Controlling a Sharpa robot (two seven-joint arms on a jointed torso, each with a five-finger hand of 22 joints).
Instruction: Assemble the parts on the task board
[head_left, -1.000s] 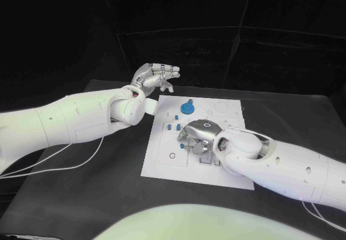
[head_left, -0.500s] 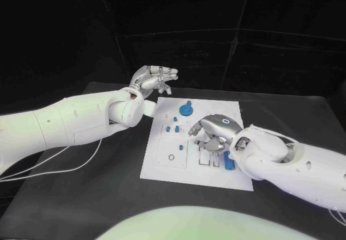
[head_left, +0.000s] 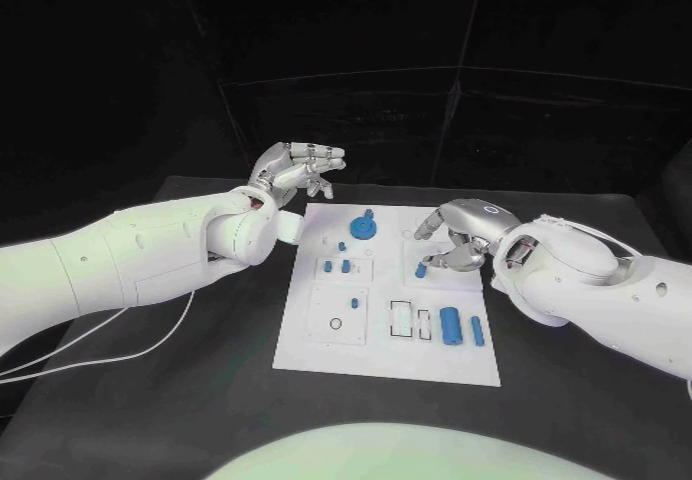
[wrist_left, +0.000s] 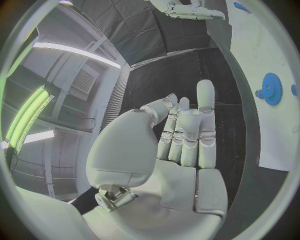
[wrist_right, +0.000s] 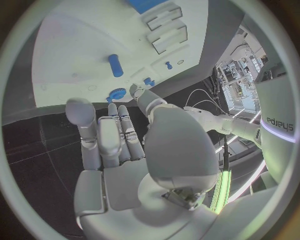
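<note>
The white task board (head_left: 325, 350) lies in the middle of the black table. On it are a blue gear (head_left: 361, 228), small blue pegs (head_left: 338, 266), a short blue peg (head_left: 421, 270) and two blue cylinders (head_left: 463, 328) lying side by side near the right edge. My right hand (head_left: 454, 241) hovers over the board's far right part, fingers bent, nothing in it; the short peg (wrist_right: 115, 65) lies apart from its fingers (wrist_right: 119, 135). My left hand (head_left: 296, 170) is raised beyond the board's far left corner, holding nothing; the gear (wrist_left: 270, 88) lies off to its side.
Two empty rectangular slots (head_left: 410, 319) sit left of the cylinders. A ring outline (head_left: 336, 324) marks the board's left half. White cables (head_left: 130, 350) trail over the table under my left arm. Black cloth surrounds the board.
My right hand has lifted off the board's near middle and moved to its far right, uncovering the slots and two blue cylinders beside them. My left hand stays raised, almost unmoved.
</note>
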